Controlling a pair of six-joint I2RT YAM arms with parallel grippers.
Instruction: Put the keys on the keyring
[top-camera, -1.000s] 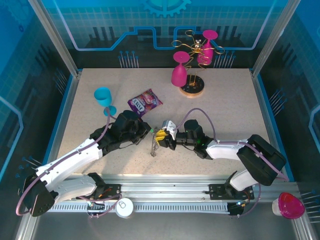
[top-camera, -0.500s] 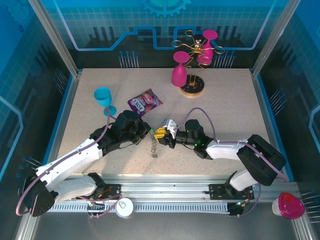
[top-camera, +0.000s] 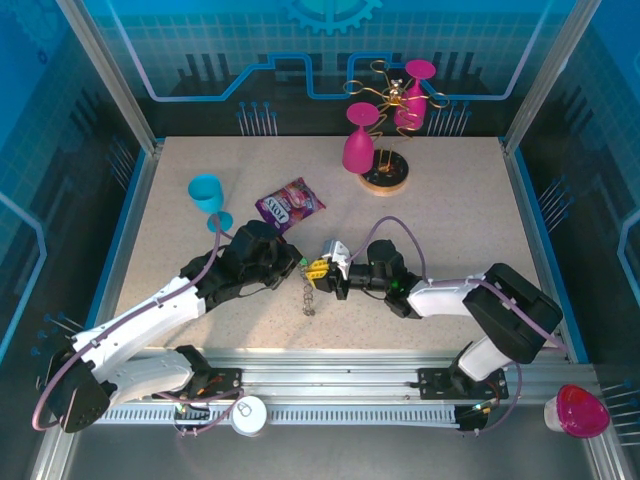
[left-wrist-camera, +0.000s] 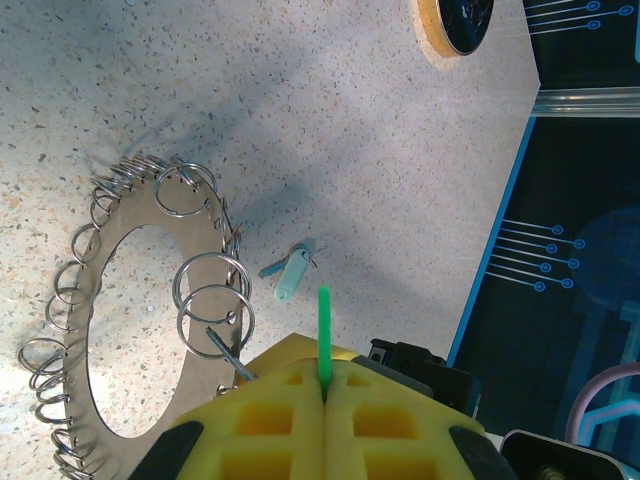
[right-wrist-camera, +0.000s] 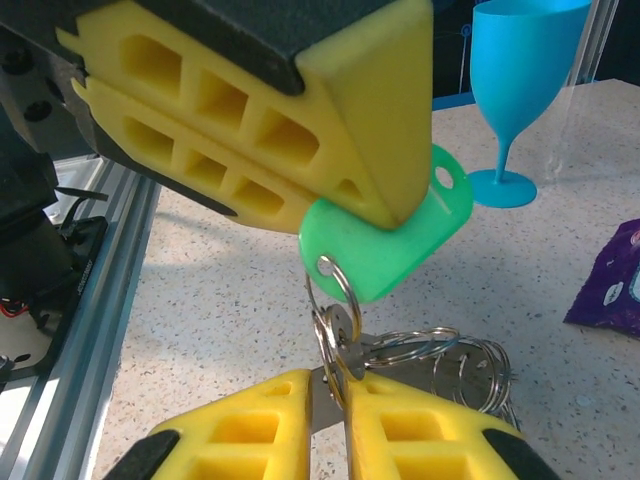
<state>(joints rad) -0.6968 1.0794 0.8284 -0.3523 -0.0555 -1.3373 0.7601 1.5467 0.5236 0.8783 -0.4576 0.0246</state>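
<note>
My left gripper (left-wrist-camera: 325, 375) is shut on the bright green head of one key (left-wrist-camera: 323, 325), seen edge-on between its yellow pads. In the right wrist view that green key (right-wrist-camera: 395, 245) hangs from the left gripper (right-wrist-camera: 375, 205), with a small split ring through its hole. Below it my right gripper (right-wrist-camera: 330, 390) pinches the flat metal edge of the keyring (right-wrist-camera: 440, 355). The keyring (left-wrist-camera: 125, 320), fringed with wire loops, stands partly lifted off the table. The pale grey-green key (left-wrist-camera: 290, 272) lies loose on the table beyond. Both grippers meet at mid-table (top-camera: 312, 270).
A purple snack packet (top-camera: 289, 205) and a blue goblet (top-camera: 207, 195) lie behind the left arm. The glass rack with pink glasses (top-camera: 385, 175) stands at the back. A pink cup (top-camera: 580, 410) sits outside the table's front right corner.
My right gripper's jaws have narrowed onto the keyring and that arm has edged slightly left. The left gripper stays shut on the green key.
</note>
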